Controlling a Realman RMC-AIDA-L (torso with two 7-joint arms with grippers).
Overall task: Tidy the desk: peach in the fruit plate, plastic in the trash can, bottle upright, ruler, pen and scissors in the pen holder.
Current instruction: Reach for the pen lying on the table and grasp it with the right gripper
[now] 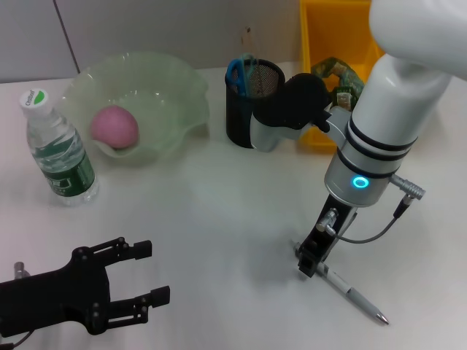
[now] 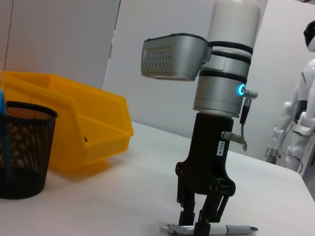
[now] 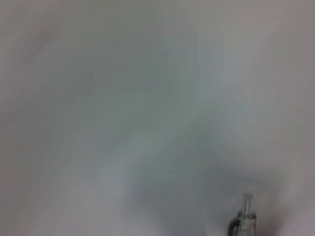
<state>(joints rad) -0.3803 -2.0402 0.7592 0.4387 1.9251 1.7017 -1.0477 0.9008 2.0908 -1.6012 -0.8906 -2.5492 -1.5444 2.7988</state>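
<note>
The right gripper [image 1: 308, 265] is down at the white surface [image 1: 219, 219], its black fingers [image 2: 203, 227] closing around one end of the slim grey-and-white pen [image 1: 355, 297], which lies flat beneath them and juts out to one side. Well beyond the fingers stands the black mesh pen holder [image 1: 252, 106] with blue-handled scissors [image 1: 236, 72] inside, and the pink peach [image 1: 114, 126] sits in the pale green ruffled plate [image 1: 171, 95]. The clear plastic bottle [image 1: 58, 150] stands upright. The left gripper [image 1: 139, 283] hovers far off, fingers spread apart.
</note>
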